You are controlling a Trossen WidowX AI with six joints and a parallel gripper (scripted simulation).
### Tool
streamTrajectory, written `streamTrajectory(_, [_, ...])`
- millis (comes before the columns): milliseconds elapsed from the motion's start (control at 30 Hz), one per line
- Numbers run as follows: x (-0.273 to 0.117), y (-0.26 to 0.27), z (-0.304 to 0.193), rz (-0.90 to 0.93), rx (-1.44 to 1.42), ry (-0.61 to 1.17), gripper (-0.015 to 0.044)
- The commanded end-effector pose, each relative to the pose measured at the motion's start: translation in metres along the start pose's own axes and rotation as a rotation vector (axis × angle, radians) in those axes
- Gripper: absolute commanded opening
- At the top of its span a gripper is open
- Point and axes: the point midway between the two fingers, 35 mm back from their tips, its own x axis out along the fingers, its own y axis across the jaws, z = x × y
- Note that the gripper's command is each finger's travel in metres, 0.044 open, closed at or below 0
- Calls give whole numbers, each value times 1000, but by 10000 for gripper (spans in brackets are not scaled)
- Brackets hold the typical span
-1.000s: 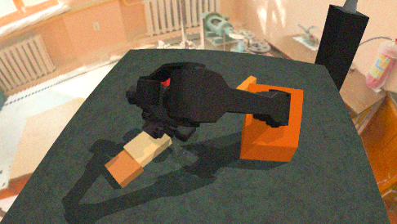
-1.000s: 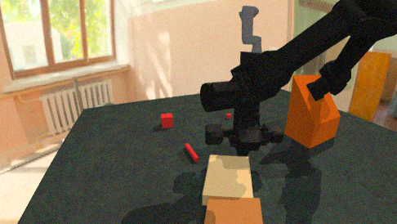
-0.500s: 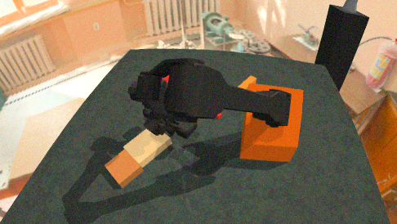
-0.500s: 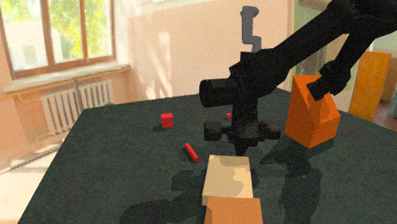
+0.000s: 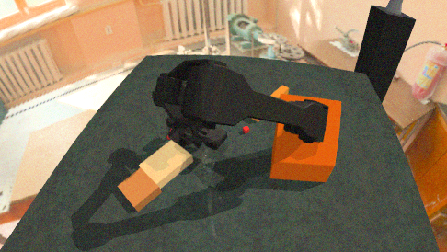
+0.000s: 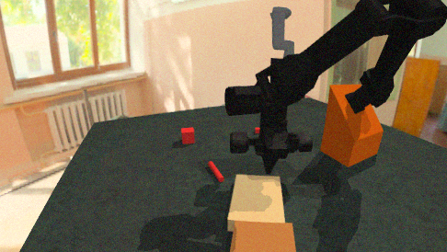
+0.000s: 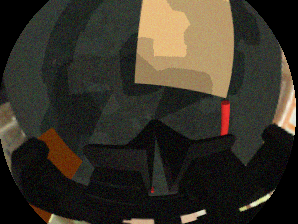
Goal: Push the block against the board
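The orange square block point(image 5: 139, 189) point(image 6: 263, 239) and the cream board point(image 5: 166, 162) point(image 6: 257, 200) point(image 7: 185, 55) lie flat, with a side of the block against or very close to the board's near end. In the exterior view the block sits slightly right of the board, so their long edges look a little offset. Whether they fully touch is hard to tell. My gripper point(image 6: 270, 172) point(image 7: 154, 121) is shut and empty. Its tip points down just beyond the board's far end, with a gap to it in the wrist view. The block is out of the wrist view.
A large orange wedge-topped block point(image 5: 303, 154) point(image 6: 350, 133) stands to the right, under part of the arm in the top view. A red stick point(image 6: 215, 171) point(image 7: 225, 118) lies left of the board's far end. A red cube point(image 6: 188, 136) sits farther back.
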Motion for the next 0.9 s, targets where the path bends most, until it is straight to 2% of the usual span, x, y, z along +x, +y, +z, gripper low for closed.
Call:
streamTrajectory(0, [2, 2, -10, 7, 3, -2, 0])
streamTrajectory(167, [-3, 1, -7, 1, 2, 0, 0])
streamTrajectory(267, [-42, -1, -8, 4, 2, 0, 0])
streamTrajectory(333, [-54, 0, -8, 6, 2, -1, 0])
streamTrajectory(600, [-49, -3, -8, 3, 36, -6, 0])
streamTrajectory(867, [-51, -27, 8, 3, 307, -4, 0])
